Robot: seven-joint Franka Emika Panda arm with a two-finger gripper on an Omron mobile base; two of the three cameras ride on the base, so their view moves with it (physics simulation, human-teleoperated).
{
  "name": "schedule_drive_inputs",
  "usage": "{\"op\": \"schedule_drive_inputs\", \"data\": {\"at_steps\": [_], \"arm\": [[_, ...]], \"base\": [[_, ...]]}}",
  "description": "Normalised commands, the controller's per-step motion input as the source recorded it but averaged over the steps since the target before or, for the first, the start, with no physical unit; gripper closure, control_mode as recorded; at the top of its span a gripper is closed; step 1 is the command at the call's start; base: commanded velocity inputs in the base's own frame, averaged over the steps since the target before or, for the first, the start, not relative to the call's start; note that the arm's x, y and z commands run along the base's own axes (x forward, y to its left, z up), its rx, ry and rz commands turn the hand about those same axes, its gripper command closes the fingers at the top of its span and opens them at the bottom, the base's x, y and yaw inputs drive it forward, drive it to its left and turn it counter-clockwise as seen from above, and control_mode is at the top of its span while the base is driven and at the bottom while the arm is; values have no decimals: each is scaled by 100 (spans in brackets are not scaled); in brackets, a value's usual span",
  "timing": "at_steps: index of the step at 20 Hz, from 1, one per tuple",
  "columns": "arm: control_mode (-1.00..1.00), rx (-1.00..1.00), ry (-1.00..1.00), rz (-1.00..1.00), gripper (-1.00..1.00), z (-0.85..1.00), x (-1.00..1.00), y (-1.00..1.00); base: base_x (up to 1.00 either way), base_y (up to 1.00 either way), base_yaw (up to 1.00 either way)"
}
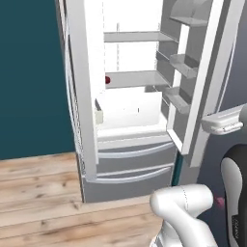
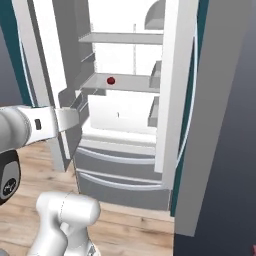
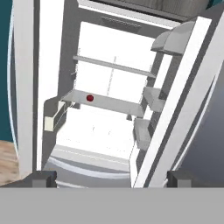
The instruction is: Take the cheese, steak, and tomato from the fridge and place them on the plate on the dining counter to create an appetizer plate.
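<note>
The fridge (image 3: 109,131) stands with both doors open, showing 2 grey shelves and 3 bins on its right door. 1 tomato (image 3: 89,98) sits on the lower shelf, toward its left end. The gripper (image 3: 109,177) hangs empty before the fridge, its 2 fingers spread wide apart.

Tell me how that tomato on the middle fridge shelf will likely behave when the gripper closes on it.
The tomato is a round ball on a flat shelf, so a nudge would probably roll it. Its skin looks glossy, so it may slip between the fingers of the open gripper.
</note>
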Motion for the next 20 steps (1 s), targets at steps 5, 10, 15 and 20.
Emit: {"op": "schedule_drive_inputs", "data": {"at_steps": [5,10,15,20], "arm": [[100,0,0,0,-100,0,0,0],[100,0,0,0,-100,0,0,0],[100,0,0,0,-100,0,0,0],[100,0,0,0,-100,0,0,0]], "base": [[62,-16,8],[48,-22,7],[52,-16,7],[48,-23,7]]}}
